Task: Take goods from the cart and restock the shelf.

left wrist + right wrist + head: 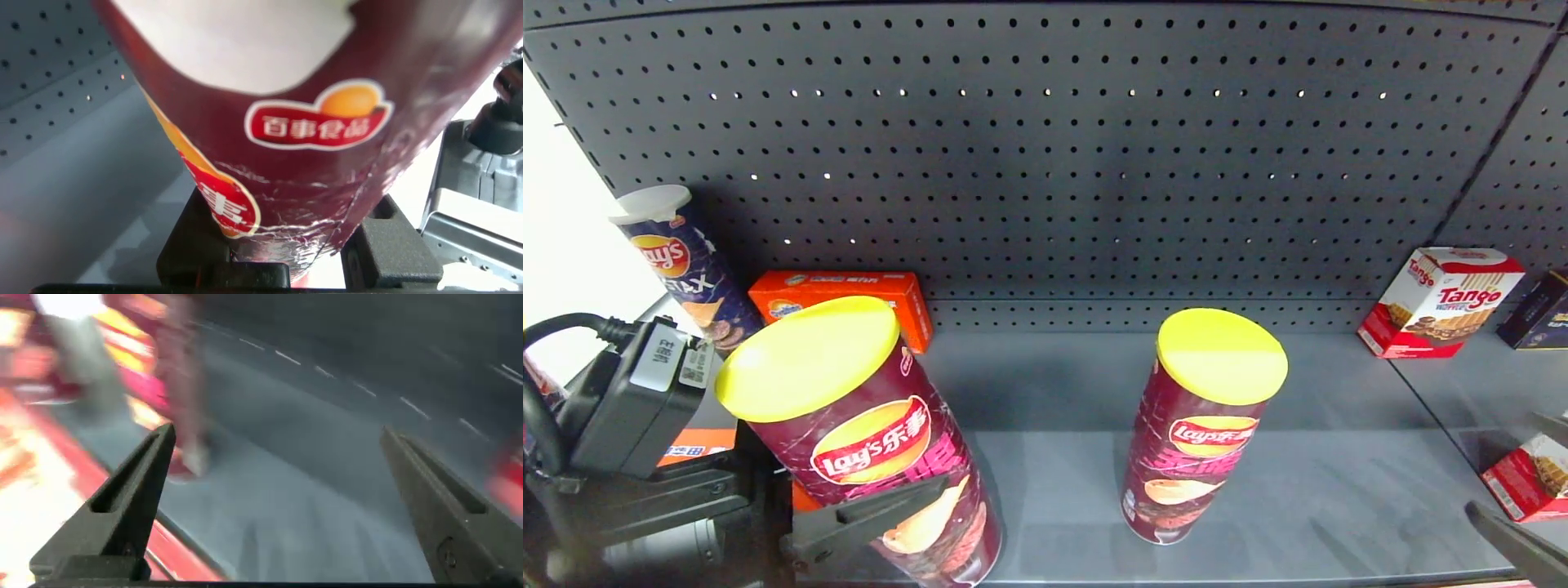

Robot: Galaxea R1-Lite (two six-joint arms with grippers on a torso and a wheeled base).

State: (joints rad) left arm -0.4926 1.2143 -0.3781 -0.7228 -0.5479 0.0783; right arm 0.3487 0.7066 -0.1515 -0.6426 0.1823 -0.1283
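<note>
Clamping the maroon chip can (866, 441) low on its body in my left gripper (890, 514), I held it tilted, its yellow lid leaning away from the upright twin can (1201, 433) standing on the shelf (1339, 490) to that gripper's right, while my right gripper (278, 437) hung open farther right.

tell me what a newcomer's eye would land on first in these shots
First, the maroon chip can with its bright yellow lid, tilted at the shelf's front left and gripped by the left claw. Next, the twin can standing upright by itself mid-shelf against the dark pegboard, with a red wafer box at the back on the far right.
</note>
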